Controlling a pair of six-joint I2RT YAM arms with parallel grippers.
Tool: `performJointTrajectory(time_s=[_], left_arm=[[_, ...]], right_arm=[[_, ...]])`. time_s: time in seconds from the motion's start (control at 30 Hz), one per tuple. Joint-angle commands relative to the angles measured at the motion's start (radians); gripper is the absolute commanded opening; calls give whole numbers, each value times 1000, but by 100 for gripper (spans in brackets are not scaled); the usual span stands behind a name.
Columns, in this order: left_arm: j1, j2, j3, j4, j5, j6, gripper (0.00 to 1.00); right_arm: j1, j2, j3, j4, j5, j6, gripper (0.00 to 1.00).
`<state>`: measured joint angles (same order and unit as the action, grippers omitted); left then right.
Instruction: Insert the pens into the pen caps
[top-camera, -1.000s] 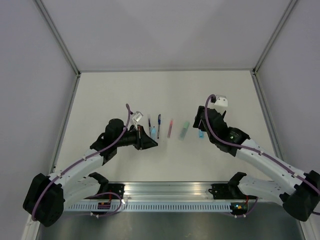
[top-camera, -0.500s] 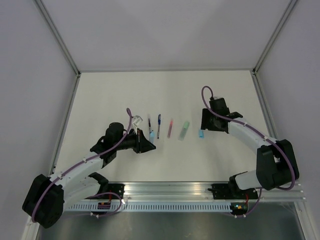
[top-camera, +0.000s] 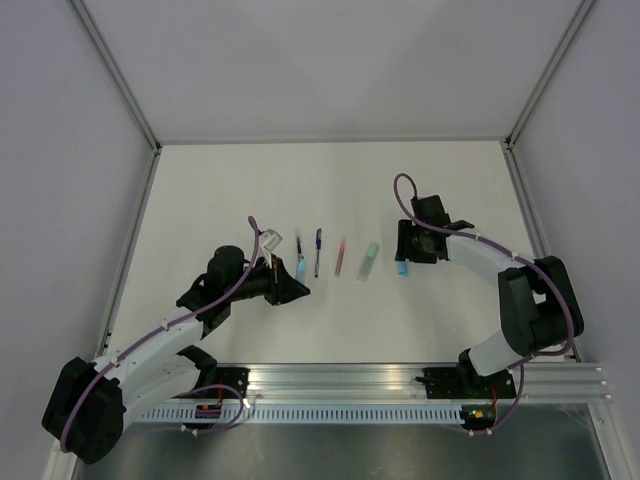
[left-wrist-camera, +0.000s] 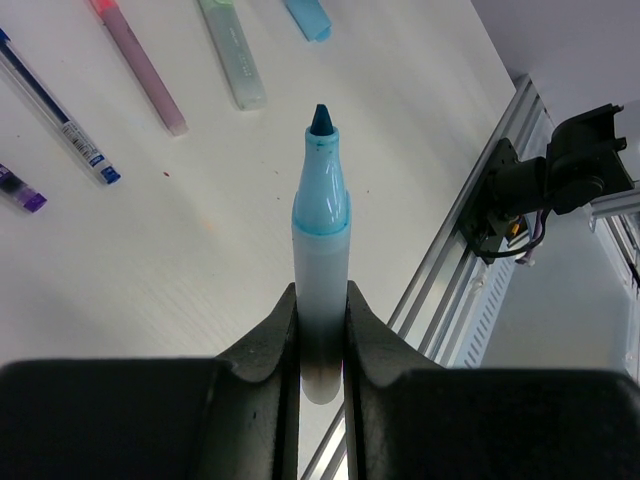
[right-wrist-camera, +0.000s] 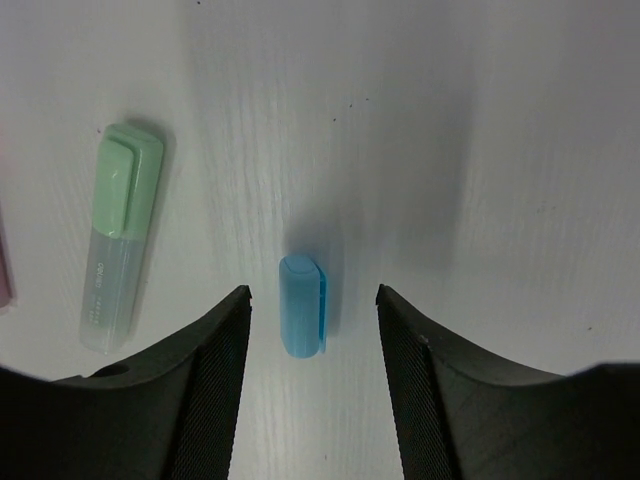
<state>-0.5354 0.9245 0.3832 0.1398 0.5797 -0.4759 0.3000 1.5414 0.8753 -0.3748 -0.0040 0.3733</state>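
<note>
Your left pincer (left-wrist-camera: 320, 300) is clenched on the barrel of the pale blue marker (left-wrist-camera: 320, 215), whose uncapped tip points out over the table (left-wrist-camera: 250, 270). The pink pen (left-wrist-camera: 140, 70) and dark blue pen (left-wrist-camera: 60, 125) lie beyond it. Your right pincer (right-wrist-camera: 312, 292) hangs released, one jaw on each side of the light blue cap (right-wrist-camera: 302, 320). The cap lies flat on the table near the pale green marker (right-wrist-camera: 120, 240) and touches neither jaw.
</note>
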Motion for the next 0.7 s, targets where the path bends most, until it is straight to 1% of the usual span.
performJointTrajectory(time_s=[0.0, 0.03, 0.2, 0.33, 0.37, 0.47, 0.57, 0.67], left_arm=[[-5, -7, -3, 9, -7, 42, 2], [-5, -7, -3, 9, -6, 42, 2], [-5, -10, -3, 4, -11, 43, 2], [-5, -12, -3, 6, -9, 43, 2], [-5, -12, -3, 4, -11, 43, 2], [-5, -10, 0, 3, -4, 43, 2], [-5, -18, -1, 1, -7, 45, 2], [-5, -26, -3, -3, -12, 45, 2]], right_arm=[[1, 22, -7, 42, -4, 18, 59], [2, 32, -9, 48, -8, 19, 57], [25, 74, -19, 71, -2, 33, 55], [44, 101, -21, 82, 18, 39, 47], [57, 108, -22, 82, 18, 42, 47], [79, 131, -10, 63, 30, 50, 45], [88, 132, -6, 50, 42, 62, 38], [94, 115, -6, 27, 59, 53, 38]])
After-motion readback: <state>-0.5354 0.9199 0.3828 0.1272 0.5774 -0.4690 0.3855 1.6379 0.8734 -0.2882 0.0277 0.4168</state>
